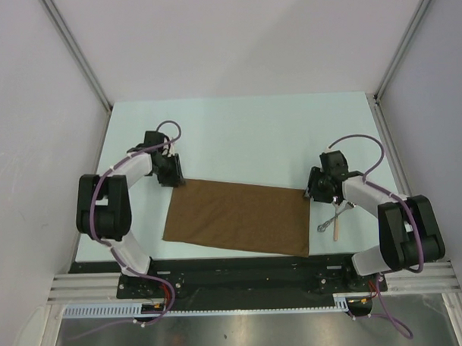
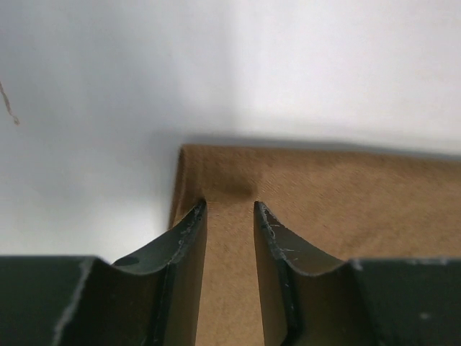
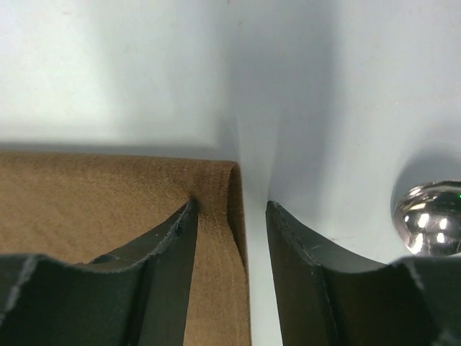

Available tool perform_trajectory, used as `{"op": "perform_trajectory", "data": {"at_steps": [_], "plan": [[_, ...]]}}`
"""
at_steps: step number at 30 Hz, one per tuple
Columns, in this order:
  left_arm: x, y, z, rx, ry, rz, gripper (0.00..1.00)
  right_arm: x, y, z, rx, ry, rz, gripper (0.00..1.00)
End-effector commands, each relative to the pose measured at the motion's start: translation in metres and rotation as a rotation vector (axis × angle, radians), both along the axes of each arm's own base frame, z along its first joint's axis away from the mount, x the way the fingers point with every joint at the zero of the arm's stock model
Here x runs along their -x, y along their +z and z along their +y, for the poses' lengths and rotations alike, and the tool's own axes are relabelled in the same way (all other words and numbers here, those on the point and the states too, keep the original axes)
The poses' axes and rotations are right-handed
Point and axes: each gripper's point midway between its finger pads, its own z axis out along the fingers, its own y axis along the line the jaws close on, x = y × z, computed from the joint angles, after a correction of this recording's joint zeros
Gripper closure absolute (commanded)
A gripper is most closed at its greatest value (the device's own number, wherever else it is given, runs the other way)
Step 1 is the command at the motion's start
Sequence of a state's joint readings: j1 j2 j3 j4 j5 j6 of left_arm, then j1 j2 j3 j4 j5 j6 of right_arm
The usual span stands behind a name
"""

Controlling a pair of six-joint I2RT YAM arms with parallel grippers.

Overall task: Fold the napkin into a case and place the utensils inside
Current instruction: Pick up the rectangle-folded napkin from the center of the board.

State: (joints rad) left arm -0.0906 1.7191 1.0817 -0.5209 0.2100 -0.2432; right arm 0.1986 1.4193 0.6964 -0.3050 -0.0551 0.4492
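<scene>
Pale table (image 1: 237, 135): napkin (image 1: 240, 218) far corners sit between left fingers (image 2: 180, 249), right fingers (image 3: 306, 270); both half-open, gripping nothing.

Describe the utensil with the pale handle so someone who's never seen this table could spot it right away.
On the pale table a big brown napkin lies flat in the middle. Just off its right-hand short edge two small utensils lie close together. Yours has the pale tan handle; its neighbour is silver all over.
</scene>
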Motion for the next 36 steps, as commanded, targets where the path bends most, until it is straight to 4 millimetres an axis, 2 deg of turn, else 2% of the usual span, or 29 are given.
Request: {"op": "perform_trajectory", "data": {"at_steps": [1,6,10,14,15,22,26,29,31,36], "plan": [[-0.02,-0.008,0.014,-0.021,0.004,-0.002,0.64,-0.025,0.006,-0.008,0.051,-0.009,-0.066,0.53],[-0.033,-0.016,0.024,-0.057,0.023,0.009,0.64,-0.028,-0.002,-0.028,0.157,-0.063,-0.041,0.57],[-0.034,-0.023,0.02,-0.035,0.02,0.03,0.68,-0.033,0.0,-0.025,0.147,-0.049,-0.036,0.58],[-0.031,-0.007,0.01,0.023,0.019,-0.013,0.61,-0.037,0.007,-0.023,0.142,-0.032,-0.051,0.58],[-0.032,0.005,0.011,0.02,0.024,-0.047,0.58,-0.037,0.008,-0.019,0.132,-0.023,-0.055,0.58],[-0.031,0.03,0.015,0.015,0.042,-0.094,0.58,-0.035,0.001,-0.003,0.11,0.03,-0.048,0.59],[-0.034,0.03,0.017,0.014,0.06,-0.093,0.58,-0.033,-0.006,0.003,0.131,0.045,-0.038,0.6],[-0.033,0.018,0.02,0.005,0.063,-0.047,0.59,-0.035,-0.009,0.003,0.162,0.038,-0.035,0.61],[-0.033,0.015,0.022,0.004,0.076,-0.048,0.6,-0.035,-0.015,0.001,0.181,0.036,-0.02,0.64],[-0.035,0.026,0.028,0.017,0.108,-0.119,0.6,-0.038,-0.024,-0.003,0.227,0.022,0.012,0.78]]}}
